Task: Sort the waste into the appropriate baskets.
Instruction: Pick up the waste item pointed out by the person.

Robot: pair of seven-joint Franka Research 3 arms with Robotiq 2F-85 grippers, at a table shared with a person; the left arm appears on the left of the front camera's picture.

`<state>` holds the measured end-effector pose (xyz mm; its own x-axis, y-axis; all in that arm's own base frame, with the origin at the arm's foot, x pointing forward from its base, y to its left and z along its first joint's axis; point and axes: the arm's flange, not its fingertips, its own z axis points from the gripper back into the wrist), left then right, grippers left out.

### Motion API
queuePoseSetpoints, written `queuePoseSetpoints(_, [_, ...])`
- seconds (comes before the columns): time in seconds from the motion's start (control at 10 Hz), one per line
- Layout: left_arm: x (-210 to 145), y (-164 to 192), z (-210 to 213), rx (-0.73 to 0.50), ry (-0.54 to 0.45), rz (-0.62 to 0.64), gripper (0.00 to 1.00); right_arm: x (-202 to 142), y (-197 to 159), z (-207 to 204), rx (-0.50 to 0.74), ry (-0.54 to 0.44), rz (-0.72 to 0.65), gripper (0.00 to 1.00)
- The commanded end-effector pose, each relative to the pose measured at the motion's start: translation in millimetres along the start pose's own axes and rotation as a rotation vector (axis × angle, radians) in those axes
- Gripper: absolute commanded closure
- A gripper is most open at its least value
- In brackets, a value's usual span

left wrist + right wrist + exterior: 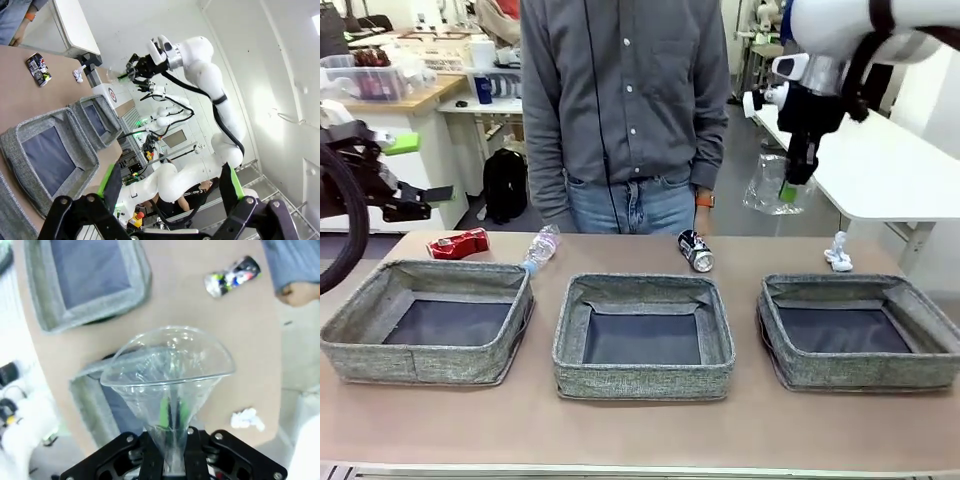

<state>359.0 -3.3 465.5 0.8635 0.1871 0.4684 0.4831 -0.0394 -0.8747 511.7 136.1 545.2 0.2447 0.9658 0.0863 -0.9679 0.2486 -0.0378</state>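
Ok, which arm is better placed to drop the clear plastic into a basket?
Right. The right gripper is shut on the crumpled clear plastic, held high near the right basket. The left gripper is open and empty, off at the far left side.

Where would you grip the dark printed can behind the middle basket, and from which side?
Probably across its round middle, from straight above: the dark can lies on its side on the table, ends pointing roughly near and far, both flanks free.
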Motion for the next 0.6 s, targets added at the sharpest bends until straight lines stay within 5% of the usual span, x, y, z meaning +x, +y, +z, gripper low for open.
queuePoseSetpoints(0.0, [-1.2,-2.9,-1.9,-0.014,-0.006,-0.009,0.0,0.4,12.3,-31.1,-0.152,0.152,-0.004,0.93])
queuePoseSetpoints(0.1, [-1.2,-2.9,-1.9,-0.014,-0.006,-0.009,0.0,0.0,0.0,0.0,0.0,0.0,0.0,0.93])
queuePoseSetpoints(0.5, [-1.2,-2.9,-1.9,-0.014,-0.006,-0.009,0.0,-1.0,7.2,-7.4,-0.033,0.034,-0.006,0.93])
